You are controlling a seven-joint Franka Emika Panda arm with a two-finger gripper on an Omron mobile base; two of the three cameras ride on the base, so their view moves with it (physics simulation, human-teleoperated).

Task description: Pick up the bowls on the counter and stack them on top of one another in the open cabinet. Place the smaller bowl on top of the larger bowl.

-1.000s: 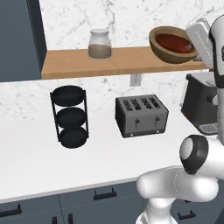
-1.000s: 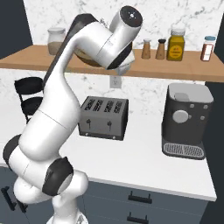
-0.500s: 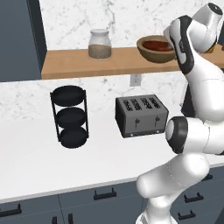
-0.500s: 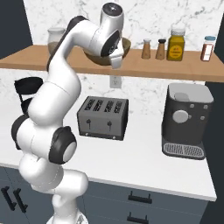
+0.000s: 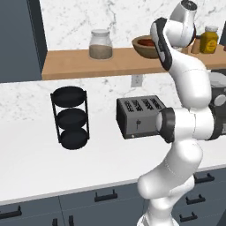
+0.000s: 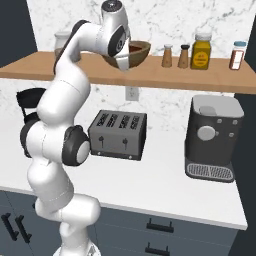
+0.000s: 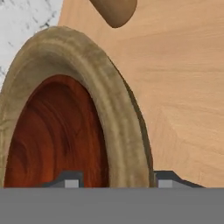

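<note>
Wood, stone and dark metal, mostly smooth.

The larger bowl (image 7: 116,113) has a thick rim of matt light tan wood with a faint rough grain; nested inside it, the smaller bowl (image 7: 52,135) is glossy reddish-brown wood with dark streaks. Under them the shelf (image 7: 183,87) is smooth pale wood. Below the shelf, the toaster (image 5: 140,115) looks like brushed dark metal, the table (image 5: 39,167) plain matt white.

White marble wall (image 5: 79,17) is running behind a long tan wooden shelf (image 5: 101,66), which is carrying a glass jar (image 5: 99,44) at left and spice bottles (image 6: 202,51) at right. Below, a black three-tier rack (image 5: 70,115), a toaster (image 6: 118,135) and a coffee machine (image 6: 212,137) are standing apart.
</note>
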